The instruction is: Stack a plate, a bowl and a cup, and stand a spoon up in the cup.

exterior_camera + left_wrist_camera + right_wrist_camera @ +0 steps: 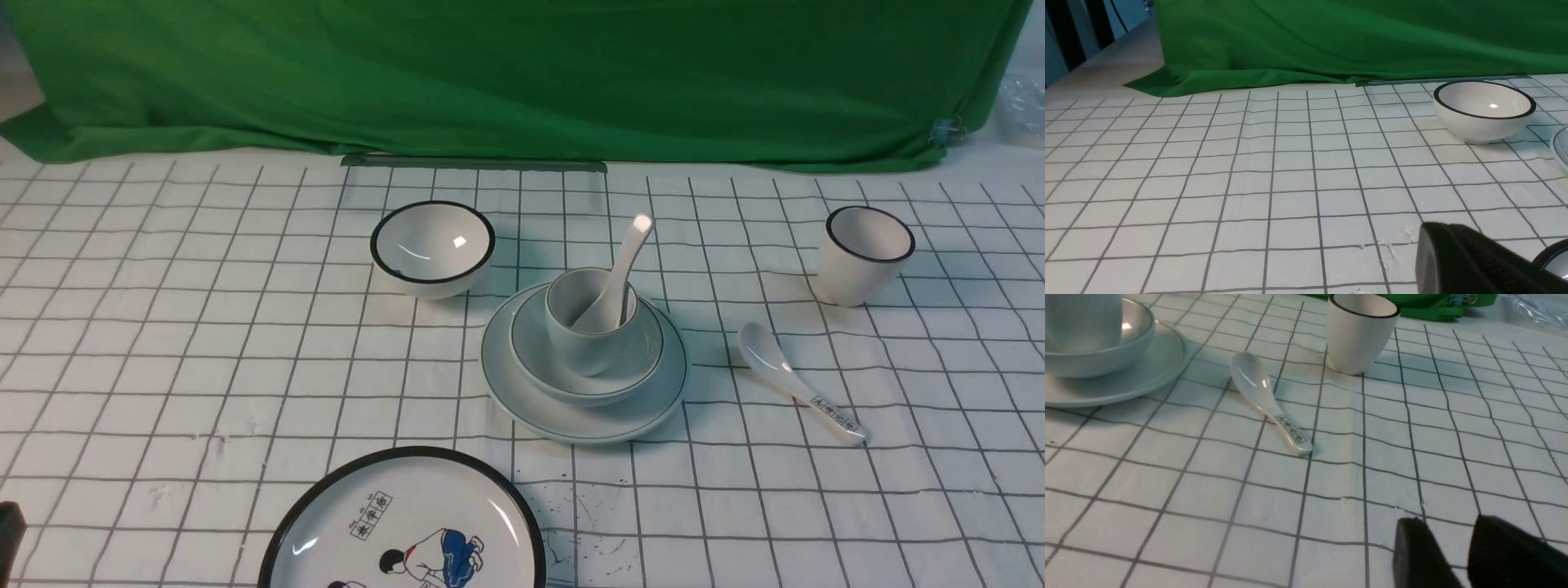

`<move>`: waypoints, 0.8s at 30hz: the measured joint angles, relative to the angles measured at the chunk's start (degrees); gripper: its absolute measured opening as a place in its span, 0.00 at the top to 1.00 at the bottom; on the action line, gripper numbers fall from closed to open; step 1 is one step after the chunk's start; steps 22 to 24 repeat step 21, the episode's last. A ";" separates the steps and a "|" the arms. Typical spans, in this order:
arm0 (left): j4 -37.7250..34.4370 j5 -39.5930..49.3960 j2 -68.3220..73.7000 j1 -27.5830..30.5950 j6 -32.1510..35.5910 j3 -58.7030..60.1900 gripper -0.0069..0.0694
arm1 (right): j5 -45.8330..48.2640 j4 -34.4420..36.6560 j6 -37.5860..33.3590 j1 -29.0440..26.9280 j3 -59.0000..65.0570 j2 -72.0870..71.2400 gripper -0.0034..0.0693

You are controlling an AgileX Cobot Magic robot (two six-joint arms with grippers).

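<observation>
In the front view the pale plate (571, 412) lies at the table's middle with the shallow bowl (539, 355) on it. The small cup (575, 339) stands in the bowl. The plain white spoon (624, 257) stands in the cup, its handle leaning up and away. The right wrist view catches the plate (1139, 375), the bowl (1106, 359) and the cup (1081, 322) at its edge. My right gripper (1449, 520) hangs open over bare cloth, holding nothing. My left gripper (1435, 230) is shut and empty, well above the cloth, far to the left of the stack.
A black-rimmed bowl (433, 245) sits left of and behind the stack. A black-rimmed cup (865, 253) stands at the right. A spoon with a printed handle (796, 384) lies between the cup and the stack. A cartoon plate (408, 523) sits at the near edge. Green cloth closes off the back.
</observation>
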 joint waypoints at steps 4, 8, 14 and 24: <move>0.00 0.00 0.00 0.00 0.10 0.00 0.91 | 0.00 0.00 0.11 0.00 0.00 0.00 0.63; 0.00 0.00 0.00 0.00 0.41 0.00 0.91 | 0.00 0.00 0.11 0.00 0.00 0.00 0.63; 0.00 0.00 0.00 0.00 0.41 0.00 0.91 | 0.00 0.00 0.11 0.00 0.00 0.00 0.63; 0.00 0.00 0.00 0.00 0.41 0.00 0.91 | 0.00 0.00 0.11 0.00 0.00 0.00 0.63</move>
